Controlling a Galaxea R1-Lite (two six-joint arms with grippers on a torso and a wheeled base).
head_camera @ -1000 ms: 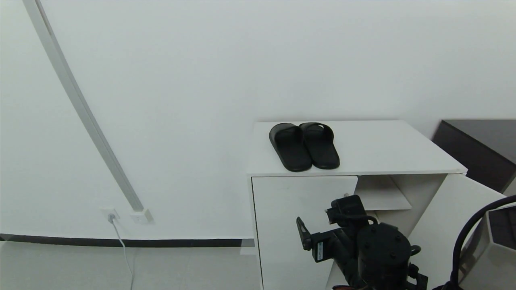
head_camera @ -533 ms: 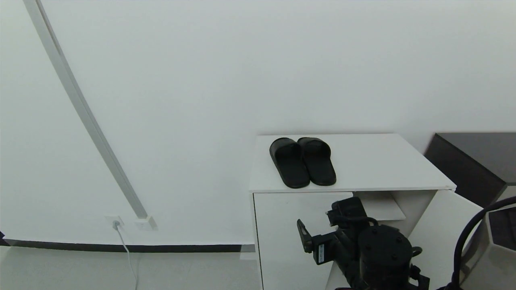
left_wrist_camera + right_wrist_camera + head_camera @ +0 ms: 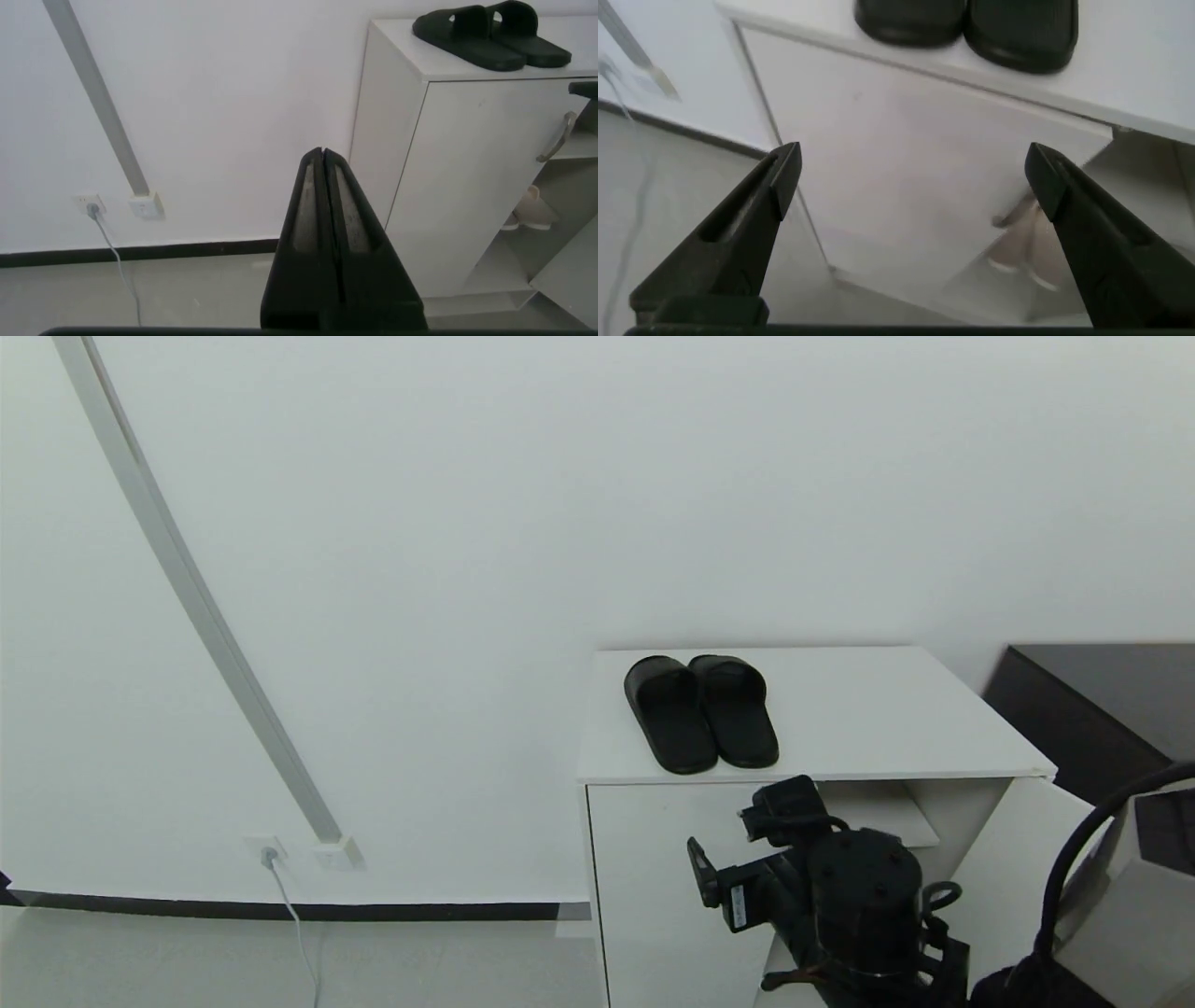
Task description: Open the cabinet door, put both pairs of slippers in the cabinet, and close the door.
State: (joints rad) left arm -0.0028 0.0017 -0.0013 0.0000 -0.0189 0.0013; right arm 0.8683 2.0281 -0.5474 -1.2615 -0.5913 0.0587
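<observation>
White wall backs the white cabinet (image 3: 868, 733); before it the right gripper (image 3: 912, 159), jaws spread wide and empty, has shifted a little, while the left gripper (image 3: 322, 159) is clenched on nothing. A pale pair (image 3: 530, 207) already lies inside past the open door (image 3: 1018, 868), so I judge the black slippers (image 3: 700, 712), on the 9 o'clock half of the top, are next. Their long axes run from 11 to 5 o'clock in the head view, toes toward the wall.

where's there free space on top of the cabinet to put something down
The cabinet top is bare from the black slippers across to its right edge. Left of the slippers only a narrow strip remains.
</observation>
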